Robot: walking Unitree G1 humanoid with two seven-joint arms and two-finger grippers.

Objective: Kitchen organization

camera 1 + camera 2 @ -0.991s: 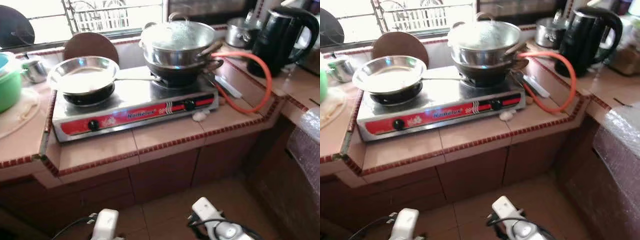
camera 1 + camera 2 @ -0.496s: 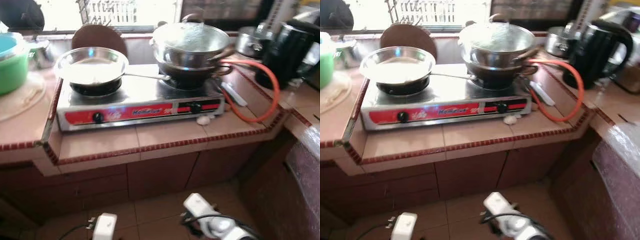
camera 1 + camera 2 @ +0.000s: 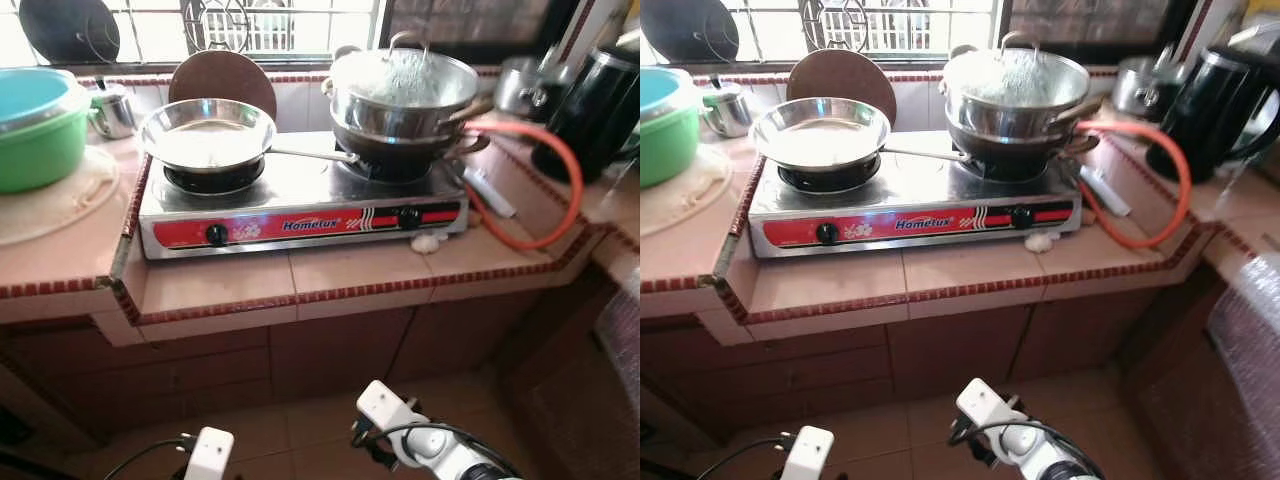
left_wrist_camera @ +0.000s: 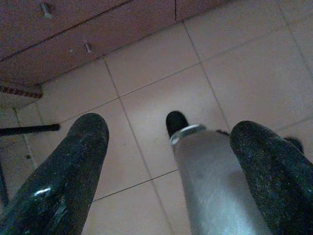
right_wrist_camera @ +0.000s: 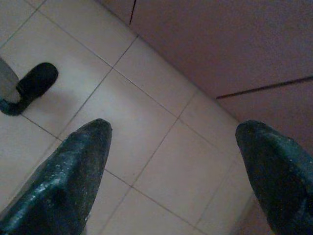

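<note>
- A tiled kitchen counter [image 3: 330, 275] holds one two-burner steel stove [image 3: 300, 205].
- One round steel pan [image 3: 208, 133] sits on the stove's left burner, its thin handle pointing toward the stacked pots [image 3: 405, 95] on the right burner.
- Left of the stove: one green bowl [image 3: 40, 125].
- Right of it: one black kettle [image 3: 600, 100].
- Left gripper [image 4: 168, 147] and right gripper [image 5: 173, 147] hang over the floor tiles, fingers apart, empty.

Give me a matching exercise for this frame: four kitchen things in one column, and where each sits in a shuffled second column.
Things:
1. frying pan
2. lidded pot
3. green bowl
4. black kettle

Places:
A. on the counter at the robot's far right, beyond the orange hose
B. on the stove's left burner
C. on the counter left of the stove
D. stacked on a dark pan on the right burner

Pairs: 1-B, 2-D, 3-C, 4-A

Both grippers, left and right, hang open over the floor.
</note>
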